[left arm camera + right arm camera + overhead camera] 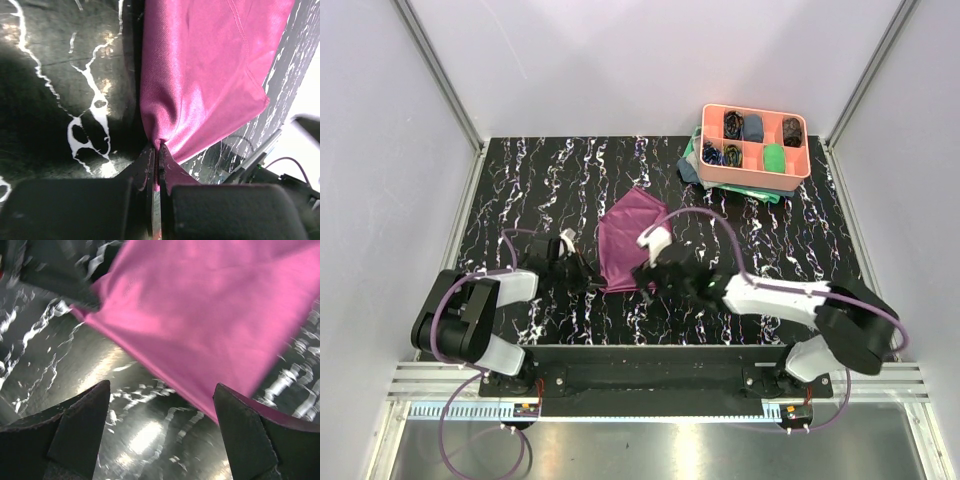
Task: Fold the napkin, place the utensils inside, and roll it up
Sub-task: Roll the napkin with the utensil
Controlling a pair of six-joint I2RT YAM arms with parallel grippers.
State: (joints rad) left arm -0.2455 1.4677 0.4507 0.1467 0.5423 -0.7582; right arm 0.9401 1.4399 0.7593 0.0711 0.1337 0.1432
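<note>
The plum-purple napkin (632,238) lies in a rough five-sided shape on the black marbled table. My left gripper (592,278) is shut on the napkin's near left corner; in the left wrist view the cloth (210,75) gathers into the closed jaws of that gripper (157,147). My right gripper (648,274) sits at the napkin's near right edge. In the right wrist view this gripper (161,392) stands open, with bare tabletop between its fingers and the napkin (215,310) just beyond them, brushing the right fingertip (235,410). The utensils are out of view.
A pink compartment tray (708,142) with small rolled cloths stands at the back right, on a teal-green cloth (693,160). White walls enclose the table (520,200) on three sides. Both arms crowd the near centre.
</note>
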